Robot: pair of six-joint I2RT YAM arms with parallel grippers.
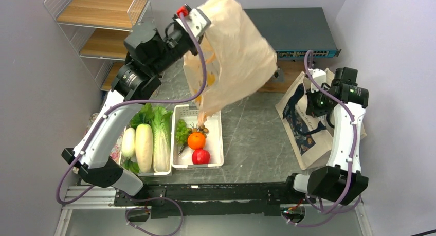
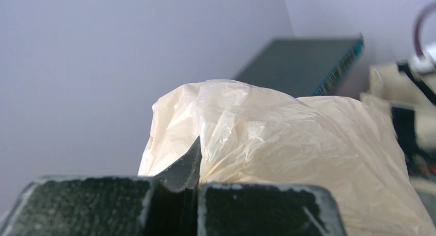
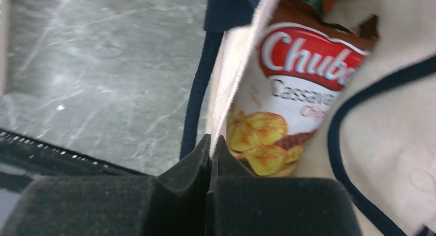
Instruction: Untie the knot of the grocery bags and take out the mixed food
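Note:
My left gripper (image 1: 198,21) is shut on the thin peach-beige plastic bag (image 1: 234,53) and holds it high. Its narrow bunched end (image 1: 203,115) hangs over the right white tray (image 1: 216,138); I cannot tell if it is knotted. In the left wrist view the closed gripper (image 2: 198,166) pinches the bag (image 2: 288,143). That tray holds an orange (image 1: 196,140), a red apple (image 1: 200,156), greens (image 1: 181,132) and nuts (image 1: 204,128). The left tray holds cabbage (image 1: 160,133) and radishes (image 1: 143,141). My right gripper (image 1: 313,100) (image 3: 211,143) is shut on the canvas tote's (image 1: 303,128) cream rim (image 3: 241,66), beside the red snack packet (image 3: 293,87).
A wire shelf (image 1: 97,20) stands at the back left. A dark network switch (image 1: 293,30) lies at the back behind the bag. The black rail (image 1: 216,192) runs along the table's near edge. The tote's navy strap (image 3: 198,92) hangs beside the right gripper.

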